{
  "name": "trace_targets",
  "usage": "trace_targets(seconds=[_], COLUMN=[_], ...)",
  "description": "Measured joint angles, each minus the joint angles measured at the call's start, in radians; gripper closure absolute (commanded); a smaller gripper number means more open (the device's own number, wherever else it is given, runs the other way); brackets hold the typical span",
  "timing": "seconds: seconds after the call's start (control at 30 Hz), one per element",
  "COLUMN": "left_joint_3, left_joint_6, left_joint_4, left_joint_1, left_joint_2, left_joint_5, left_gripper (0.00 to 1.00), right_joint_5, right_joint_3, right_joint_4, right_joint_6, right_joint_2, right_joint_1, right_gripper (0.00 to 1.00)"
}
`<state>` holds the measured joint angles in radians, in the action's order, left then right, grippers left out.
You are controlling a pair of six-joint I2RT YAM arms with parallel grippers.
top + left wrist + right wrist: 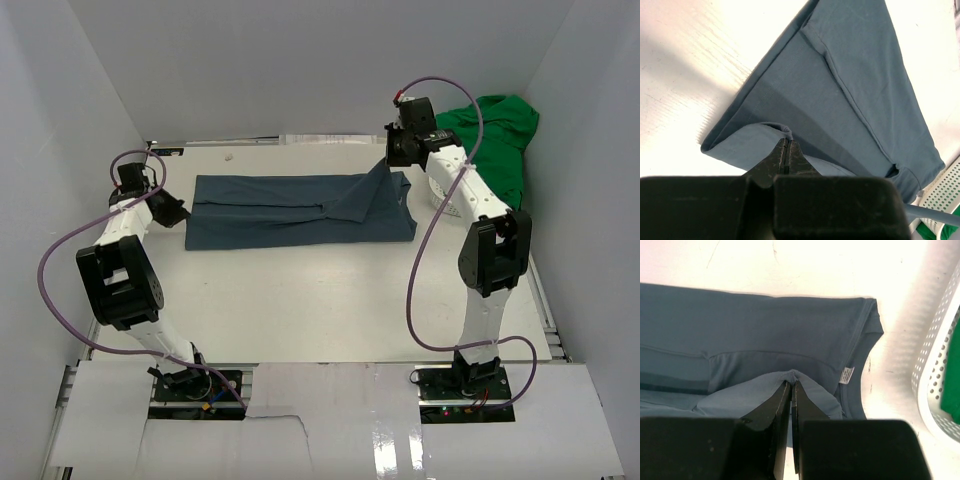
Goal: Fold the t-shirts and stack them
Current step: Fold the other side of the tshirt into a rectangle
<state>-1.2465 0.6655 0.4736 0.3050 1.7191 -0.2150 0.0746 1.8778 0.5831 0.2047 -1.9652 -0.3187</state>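
The dark slate-blue t-shirt (300, 210) lies lengthwise across the table, folded into a long band. My left gripper (176, 212) is at its left end, shut on a pinched fold of the hem (786, 136). At the right end my right gripper (392, 158) is shut on a pinch of the blue cloth (792, 376) and holds it raised in a peak above the collar. The small white neck label (847, 375) shows beside that pinch. The bright green t-shirt (497, 140) is bunched in the basket at the back right.
The white lattice basket (935, 365) stands just right of the blue shirt's collar end, against the right wall; its rim (946, 192) also shows in the left wrist view. Grey walls close in the table (300, 300) on three sides.
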Motion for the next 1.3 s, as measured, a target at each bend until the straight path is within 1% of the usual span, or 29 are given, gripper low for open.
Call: trace_targets(seconds=[0.13, 0.23, 0.5, 0.9, 1.3], left_joint_3=[-0.010, -0.012, -0.053, -0.105, -0.165], left_joint_6=[0.013, 0.018, 0.023, 0.023, 0.024], left_joint_4=[-0.007, -0.011, -0.012, -0.011, -0.012], left_joint_1=[0.000, 0.000, 0.000, 0.000, 0.000], left_joint_2=[0.026, 0.030, 0.045, 0.105, 0.115], left_joint_5=[0.003, 0.003, 0.007, 0.013, 0.013], left_gripper=[1.00, 1.00, 1.00, 1.00, 1.00], right_joint_5=[-0.008, -0.011, -0.015, -0.025, -0.029], right_joint_3=[0.047, 0.051, 0.053, 0.121, 0.187], right_joint_4=[-0.002, -0.003, -0.010, -0.009, -0.019], right_joint_6=[-0.005, -0.006, -0.007, -0.007, -0.008], right_joint_2=[-0.047, -0.064, -0.084, -0.140, -0.171], right_joint_1=[0.006, 0.011, 0.012, 0.016, 0.018], right_gripper=[0.92, 0.92, 0.92, 0.92, 0.92])
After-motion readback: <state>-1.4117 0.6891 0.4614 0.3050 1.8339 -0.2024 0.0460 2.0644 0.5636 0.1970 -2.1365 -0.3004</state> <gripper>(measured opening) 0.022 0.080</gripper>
